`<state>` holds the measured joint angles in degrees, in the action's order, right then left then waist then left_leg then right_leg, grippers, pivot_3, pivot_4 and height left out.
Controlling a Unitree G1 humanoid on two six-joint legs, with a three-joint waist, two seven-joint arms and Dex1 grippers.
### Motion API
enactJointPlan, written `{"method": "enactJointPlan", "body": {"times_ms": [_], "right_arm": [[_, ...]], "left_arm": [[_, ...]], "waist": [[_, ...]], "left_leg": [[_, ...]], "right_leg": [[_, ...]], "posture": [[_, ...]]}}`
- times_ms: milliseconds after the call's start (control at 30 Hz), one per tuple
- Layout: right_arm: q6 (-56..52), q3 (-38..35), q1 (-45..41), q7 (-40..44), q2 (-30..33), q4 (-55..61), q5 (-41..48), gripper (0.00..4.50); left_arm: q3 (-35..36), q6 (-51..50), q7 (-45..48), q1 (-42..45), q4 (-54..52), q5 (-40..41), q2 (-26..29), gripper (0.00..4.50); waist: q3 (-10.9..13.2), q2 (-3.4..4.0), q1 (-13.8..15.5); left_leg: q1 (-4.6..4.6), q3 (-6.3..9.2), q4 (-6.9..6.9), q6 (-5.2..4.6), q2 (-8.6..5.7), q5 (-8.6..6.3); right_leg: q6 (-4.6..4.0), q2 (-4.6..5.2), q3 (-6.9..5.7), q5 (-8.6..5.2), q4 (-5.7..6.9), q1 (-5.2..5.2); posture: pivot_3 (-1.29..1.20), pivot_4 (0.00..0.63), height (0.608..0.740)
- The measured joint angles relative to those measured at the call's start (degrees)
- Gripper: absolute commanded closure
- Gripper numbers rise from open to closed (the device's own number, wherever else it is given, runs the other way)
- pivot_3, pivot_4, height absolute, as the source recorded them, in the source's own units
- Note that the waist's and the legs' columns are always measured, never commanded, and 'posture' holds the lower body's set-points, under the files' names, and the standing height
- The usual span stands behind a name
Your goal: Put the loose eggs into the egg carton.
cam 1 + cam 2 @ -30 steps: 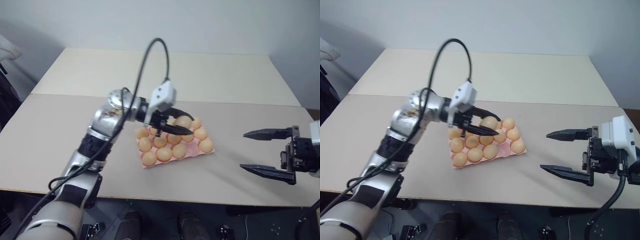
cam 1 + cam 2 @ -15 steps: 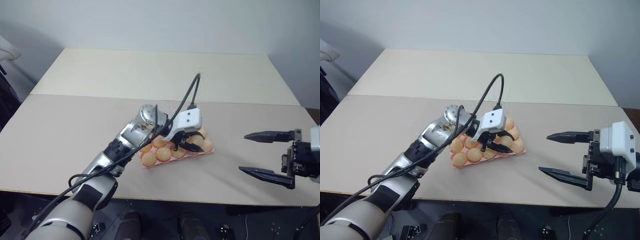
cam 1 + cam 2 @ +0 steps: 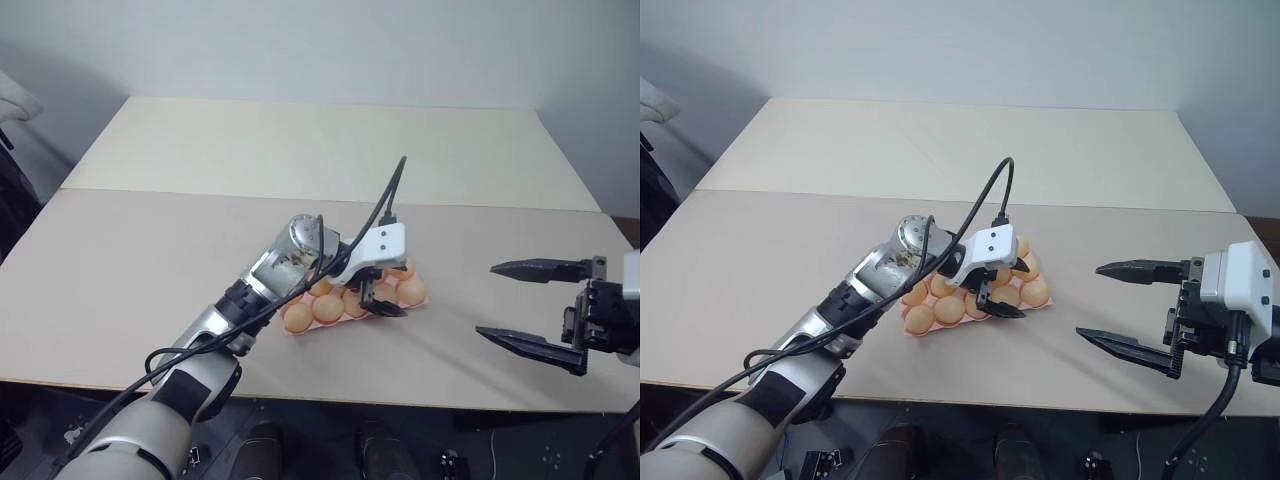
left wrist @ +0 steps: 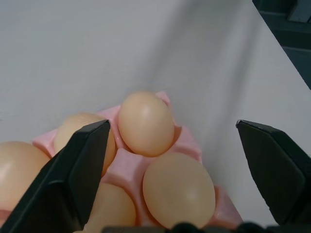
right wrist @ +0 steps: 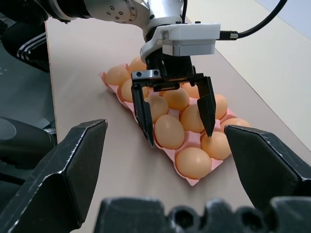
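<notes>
Near the front middle of the pale beige surface [image 3: 150,260] sits the egg carton [image 5: 192,180], a flat, lidless tray of pale pink with rounded cups and raised ridges between them. Its long side runs slightly askew to the surface's front edge. The eggs [image 5: 169,131] in it are small, smooth ovals of light orange-brown, all alike, standing upright in their cups and packed closely, so little pink shows apart from the rim and the corners. In the left wrist view an end egg [image 4: 146,124] stands at the carton's corner, with another egg [image 4: 178,189] in the cup just beside it, and a strip of pink rim curves round them both.

Over the carton's right end hangs the left claw [image 5: 173,112], angled downward, its two black fingers spread wide apart and holding nothing. In the right wrist view the fingers straddle the eggs at that end, one tip low beside the carton's near edge; whether the tips touch an egg or the tray cannot be told.

Well off to the right, above bare surface, the right claw [image 3: 1123,305] hangs with its fingers wide apart and empty, pointing toward the carton.
</notes>
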<state>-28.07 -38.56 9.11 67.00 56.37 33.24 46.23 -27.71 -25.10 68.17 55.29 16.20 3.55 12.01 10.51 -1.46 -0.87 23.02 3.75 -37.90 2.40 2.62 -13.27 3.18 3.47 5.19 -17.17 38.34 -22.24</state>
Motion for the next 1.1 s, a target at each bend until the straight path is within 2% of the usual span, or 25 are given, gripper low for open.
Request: {"method": "enactJointPlan", "body": {"times_ms": [167, 233, 333, 467, 567, 700, 867, 967, 1100], "right_arm": [[0.03, 0.63, -1.32, 0.02, 0.01, -0.14, 0.02, 0.0], [0.07, 1.77, -2.26, 0.42, 0.04, -0.68, 0.01, 0.0], [0.63, 4.51, -4.84, 0.99, 0.12, -2.5, -0.41, 0.0], [2.49, 9.43, -10.63, 1.67, 0.27, -6.59, -2.54, 0.0], [3.54, 13.71, -15.23, 1.31, 0.19, -9.94, -4.84, 0.0], [4.12, 18.29, -19.93, -2.35, -1.38, -12.33, -8.23, 0.0], [4.11, 20.27, -20.6, -4.74, -2.77, -13.21, -9.82, 0.0], [3.89, 20.36, -20.39, -5.99, -3.14, -13.39, -10.01, 0.0], [2.36, 20.24, -18.53, -7.98, -3.79, -11.15, -9.55, 0.0]], "left_arm": [[7.58, -6.29, 0.07, 1.41, -5.11, 5.78, 3.2, 0.02], [11.75, -8.56, 0.12, 2.66, -7.63, 8.26, 6.41, 0.02], [17.4, -8.95, 1.13, 0.09, -13.37, 10.83, 14.85, 0.02], [24.04, -9.09, 3.64, -10.65, -19.95, 14.49, 26.38, 0.02], [31.41, -8.52, 3.7, -20.89, -23.56, 16.9, 31.55, 0.02], [42.65, -7.08, 3.67, -33.46, -29.27, 21.54, 34.57, 0.02], [55.24, -5.7, 3.63, -49.35, -33.87, 24.29, 37.42, 0.02], [59.24, -3.02, 4.61, -56.77, -35.46, 25.86, 36.8, 0.02], [62.07, -0.7, 4.9, -58.55, -35.41, 28.46, 35.95, 0.02]], "waist": [[0.0, 0.0, -0.2], [-0.01, 0.02, -0.29], [-0.03, 0.06, -1.19], [-0.03, 0.09, -1.89], [-0.01, 0.09, -1.73], [0.0, 0.06, -1.11], [0.01, 0.07, -0.94], [0.0, 0.07, -0.79], [0.0, 0.07, -0.26]], "left_leg": [[-0.02, 0.0, 0.0, 0.0, 0.01, 0.0], [-0.05, 0.0, 0.01, 0.0, 0.01, 0.0], [-0.15, -0.01, 0.06, 0.0, 0.04, 0.0], [-0.18, -0.04, 0.06, 0.0, 0.09, 0.0], [-0.14, -0.04, 0.06, 0.0, 0.13, 0.0], [-0.07, -0.03, 0.05, 0.01, 0.13, 0.0], [-0.1, -0.08, 0.08, 0.02, 0.15, -0.01], [-0.14, -0.08, 0.09, 0.01, 0.18, -0.01], [-0.12, -0.09, 0.09, 0.02, 0.17, -0.01]], "right_leg": [[0.0, 0.0, 0.0, 0.0, 0.03, 0.0], [0.0, -0.01, 0.0, 0.0, 0.03, 0.0], [0.0, -0.03, 0.04, -0.01, 0.07, 0.02], [-0.01, -0.03, 0.05, -0.01, 0.1, 0.01], [-0.01, -0.04, 0.01, -0.01, 0.1, -0.01], [-0.01, 0.01, -0.05, -0.01, 0.07, -0.02], [-0.01, 0.02, -0.02, -0.01, 0.02, -0.02], [-0.03, 0.0, -0.04, -0.01, 0.03, 0.0], [-0.03, 0.0, -0.03, -0.01, 0.02, -0.01]], "posture": [[0.0, 0.15, 0.74], [0.0, 0.15, 0.74], [0.0, 0.15, 0.74], [0.0, 0.15, 0.74], [0.0, 0.15, 0.74], [0.0, 0.15, 0.74], [0.0, 0.15, 0.74], [0.0, 0.15, 0.74], [0.0, 0.15, 0.74]]}}
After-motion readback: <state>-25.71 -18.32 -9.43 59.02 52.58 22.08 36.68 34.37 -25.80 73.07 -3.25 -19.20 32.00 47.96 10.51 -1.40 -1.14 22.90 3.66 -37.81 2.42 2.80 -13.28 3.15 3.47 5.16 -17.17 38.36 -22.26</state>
